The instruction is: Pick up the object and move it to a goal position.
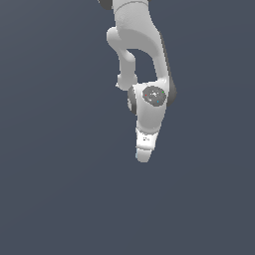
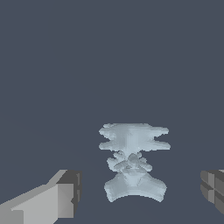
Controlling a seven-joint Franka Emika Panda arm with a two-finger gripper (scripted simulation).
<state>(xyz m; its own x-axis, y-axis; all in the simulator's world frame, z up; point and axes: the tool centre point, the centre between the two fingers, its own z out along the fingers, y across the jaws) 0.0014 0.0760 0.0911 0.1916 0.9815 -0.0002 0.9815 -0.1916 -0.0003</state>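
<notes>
In the wrist view the object (image 2: 133,162) is a pale blue-grey jagged piece lying on the dark floor, between and slightly ahead of my two fingers. One fingertip (image 2: 65,197) and the other fingertip (image 2: 213,190) stand wide apart on either side of it, neither touching it. My gripper (image 2: 140,194) is open. In the exterior view the white arm hangs downward and its hand (image 1: 144,147) hides the fingers and the object.
A plain dark grey-blue floor (image 1: 60,199) fills both views. No other object, container or edge shows.
</notes>
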